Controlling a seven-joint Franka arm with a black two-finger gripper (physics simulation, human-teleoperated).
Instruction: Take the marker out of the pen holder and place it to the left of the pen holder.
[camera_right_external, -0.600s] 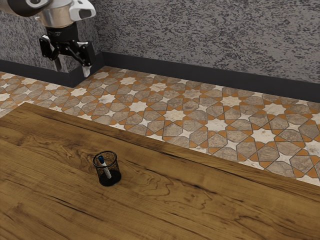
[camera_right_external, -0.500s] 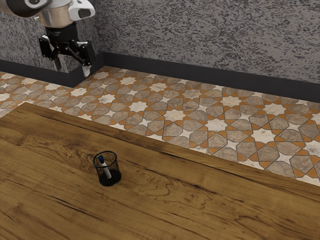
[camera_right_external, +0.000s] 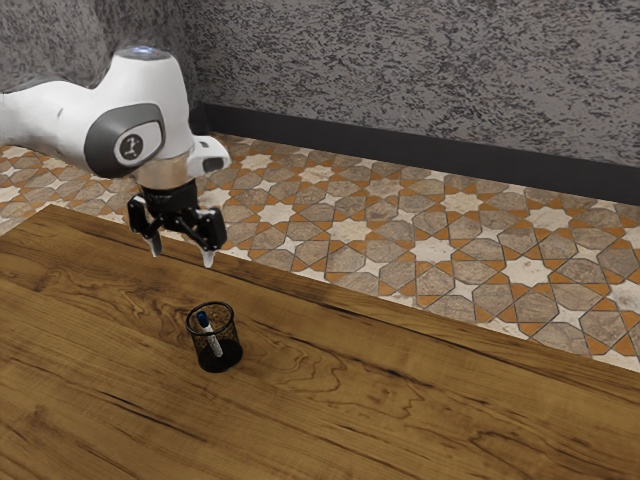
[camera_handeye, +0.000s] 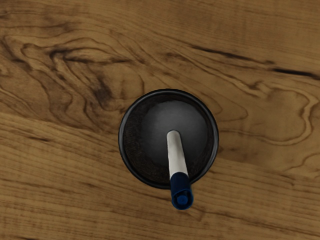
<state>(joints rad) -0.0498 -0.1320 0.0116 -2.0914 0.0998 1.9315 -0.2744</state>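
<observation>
Wooden table (camera_right_external: 400, 410). Above it, gripper (camera_right_external: 182, 256), fingers parted, nothing between them. Black pen holder (camera_handeye: 169, 91), upright. Marker (camera_handeye: 176, 155), leaning inside, blue cap (camera_handeye: 181, 191) uppermost: best centred on, gripped gently, drawn out along its tilt.

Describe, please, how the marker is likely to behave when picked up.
The marker has a straight barrel, so it should be stiff. That slim, rounded body would probably roll if laid on the table. Standing tilted in the pen holder, it may swivel when gripped.
</observation>
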